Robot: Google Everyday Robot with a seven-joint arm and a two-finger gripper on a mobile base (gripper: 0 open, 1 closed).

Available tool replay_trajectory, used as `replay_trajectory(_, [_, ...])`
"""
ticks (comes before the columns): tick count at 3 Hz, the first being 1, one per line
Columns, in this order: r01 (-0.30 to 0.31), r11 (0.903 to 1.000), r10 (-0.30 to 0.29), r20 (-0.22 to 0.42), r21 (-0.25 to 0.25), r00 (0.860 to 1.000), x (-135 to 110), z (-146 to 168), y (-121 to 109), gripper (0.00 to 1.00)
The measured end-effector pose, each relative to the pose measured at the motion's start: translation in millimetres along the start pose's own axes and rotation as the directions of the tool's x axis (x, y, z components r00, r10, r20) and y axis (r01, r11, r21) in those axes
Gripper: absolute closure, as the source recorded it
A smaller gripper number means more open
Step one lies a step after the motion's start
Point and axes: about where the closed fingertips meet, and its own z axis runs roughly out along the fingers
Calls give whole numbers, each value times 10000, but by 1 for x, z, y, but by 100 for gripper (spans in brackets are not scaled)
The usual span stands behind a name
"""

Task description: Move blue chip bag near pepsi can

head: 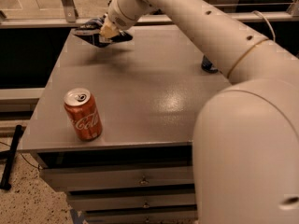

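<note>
My gripper (pixel 106 31) is at the far left of the grey table (pixel 154 97), shut on the blue chip bag (pixel 89 31). It holds the dark crinkled bag a little above the tabletop, with a shadow under it. The pepsi can (pixel 209 66) stands at the table's right side. Only a small dark-blue part of its base shows below my arm; the rest is hidden.
A red Coca-Cola can (pixel 83 114) stands upright near the table's front left corner. My white arm (pixel 210 36) spans the table's right half. Drawers (pixel 140 178) sit below the front edge. A rail (pixel 37 20) runs behind the table.
</note>
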Motion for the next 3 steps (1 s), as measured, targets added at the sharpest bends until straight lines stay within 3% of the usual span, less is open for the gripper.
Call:
replay_trajectory(2, [502, 9967, -426, -1137, 641, 9926, 39, -75, 17, 100])
replay_trajectory(3, [738, 9948, -582, -2024, 703, 9776, 64, -94, 17, 100])
